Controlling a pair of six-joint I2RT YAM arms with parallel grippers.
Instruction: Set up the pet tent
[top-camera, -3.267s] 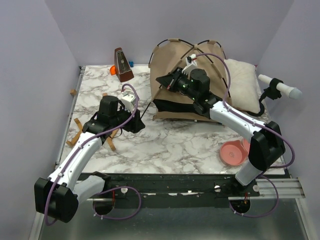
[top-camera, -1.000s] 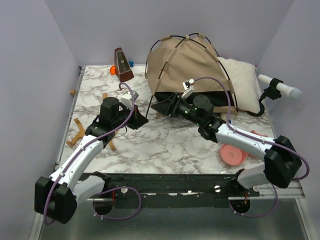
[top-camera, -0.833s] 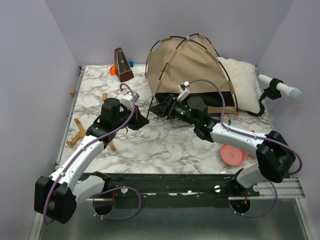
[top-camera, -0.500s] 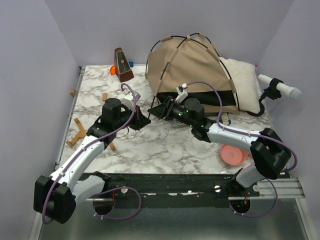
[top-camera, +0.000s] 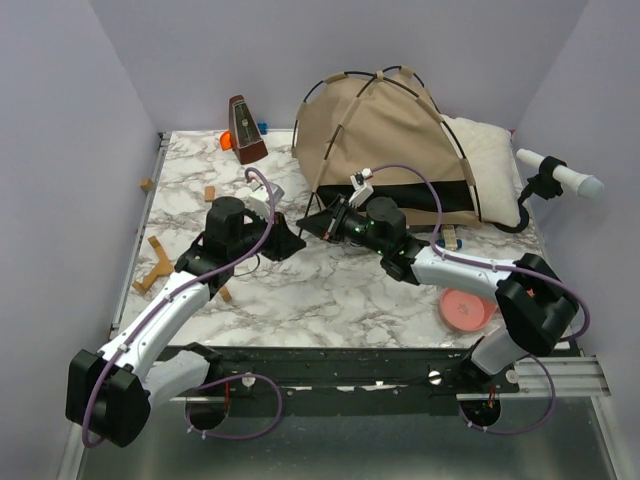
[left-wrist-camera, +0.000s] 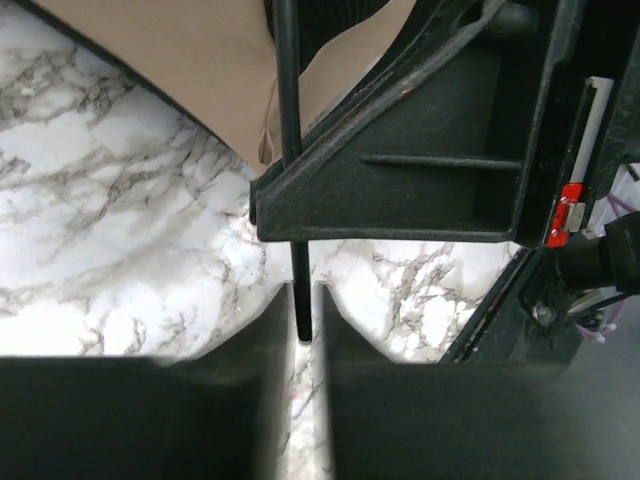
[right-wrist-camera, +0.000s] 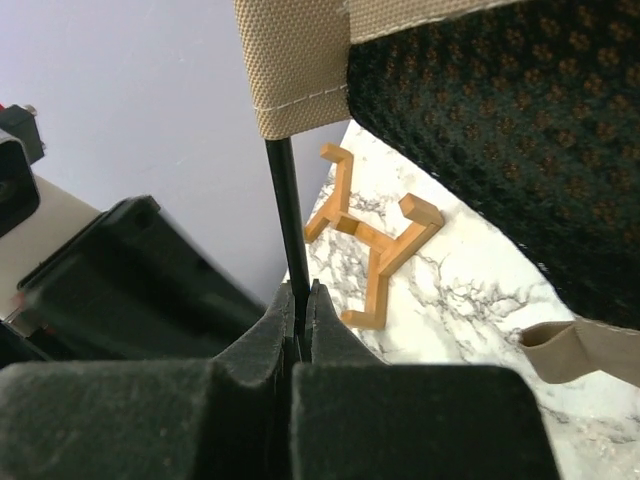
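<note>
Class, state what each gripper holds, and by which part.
Left gripper holds nothing, its fingers slightly open around the pole tip; right gripper pinches the pet tent by one thin black pole, near its free end.

The pole (right-wrist-camera: 287, 210) tip — in view between left fingers.

White-and-grey marble desk (top-camera: 300, 290) under all of it. Far left: brown metronome (top-camera: 245, 130), upright, with an orange thing (top-camera: 228, 141) just beside it on the left and a small blue thing (top-camera: 263, 127) just behind on the right, both too small to tell. Far right: white fluffy pillow (top-camera: 492, 170). Near the front right edge, a pink dish (top-camera: 466, 308). By the left edge, a wooden cross-shaped piece (top-camera: 155, 268), lying flat. Small wooden block (top-camera: 211, 193) further in, second block (top-camera: 147, 184) at the left rim. Beyond the right edge, a black-handled tool (top-camera: 560, 177) with a white tip.
</note>
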